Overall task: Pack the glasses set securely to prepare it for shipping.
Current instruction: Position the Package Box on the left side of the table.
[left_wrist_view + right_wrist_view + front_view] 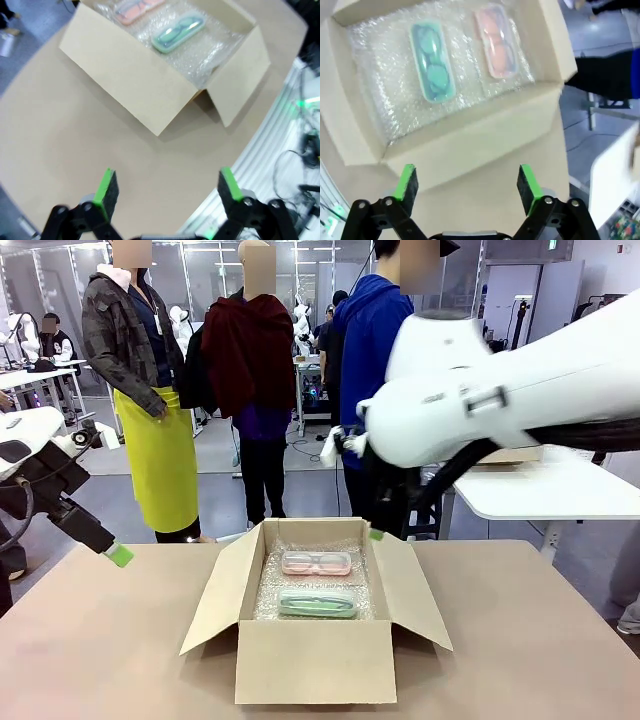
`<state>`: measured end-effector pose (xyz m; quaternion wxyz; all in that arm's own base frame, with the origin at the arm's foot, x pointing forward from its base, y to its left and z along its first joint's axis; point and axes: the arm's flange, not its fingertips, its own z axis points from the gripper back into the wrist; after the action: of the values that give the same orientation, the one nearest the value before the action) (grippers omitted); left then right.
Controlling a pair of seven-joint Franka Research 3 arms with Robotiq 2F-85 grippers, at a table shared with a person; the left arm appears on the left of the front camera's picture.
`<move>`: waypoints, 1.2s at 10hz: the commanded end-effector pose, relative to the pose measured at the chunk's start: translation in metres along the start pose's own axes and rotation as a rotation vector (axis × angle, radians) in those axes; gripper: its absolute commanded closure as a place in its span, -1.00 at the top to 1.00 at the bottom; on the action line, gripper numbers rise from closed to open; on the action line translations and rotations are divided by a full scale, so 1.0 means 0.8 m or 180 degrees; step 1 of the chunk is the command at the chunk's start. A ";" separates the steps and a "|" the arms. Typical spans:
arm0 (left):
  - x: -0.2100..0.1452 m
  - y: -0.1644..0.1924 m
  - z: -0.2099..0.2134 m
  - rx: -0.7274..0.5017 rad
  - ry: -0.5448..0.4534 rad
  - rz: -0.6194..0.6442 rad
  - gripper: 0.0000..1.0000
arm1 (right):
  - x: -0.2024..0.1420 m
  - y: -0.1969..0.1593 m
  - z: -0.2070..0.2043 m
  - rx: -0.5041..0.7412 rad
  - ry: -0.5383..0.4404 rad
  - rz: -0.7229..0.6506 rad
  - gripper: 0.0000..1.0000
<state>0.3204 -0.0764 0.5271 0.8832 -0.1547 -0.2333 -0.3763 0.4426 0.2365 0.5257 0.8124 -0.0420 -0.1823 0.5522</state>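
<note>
Right pincer (467,182) wide, empty, over a box (485,135) flap. Ahead of it in the box, on bubble wrap (380,95): green case (432,62) ahead-left, pink case (496,42) ahead-right, side by side, apart. Left pincer (164,187) wide, empty, over bare table (60,150), box ahead; there the pink case is cut off at the frame top. In the front view my right arm is blurred and its fingers are mostly hidden.

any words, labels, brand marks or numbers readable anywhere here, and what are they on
None can be read.
The cardboard box, pink case and mint case show no print.
A dark mark on the right arm is too blurred to read.
</note>
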 end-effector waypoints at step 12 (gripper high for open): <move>0.000 0.000 0.000 0.0001 0.0003 0.0000 1.00 | -0.226 0.027 0.089 -0.0327 -0.0786 -0.1207 1.00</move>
<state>0.3204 -0.0767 0.5270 0.8834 -0.1538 -0.2330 -0.3764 0.3420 0.0667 0.5416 0.8692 0.0250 -0.3122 0.3826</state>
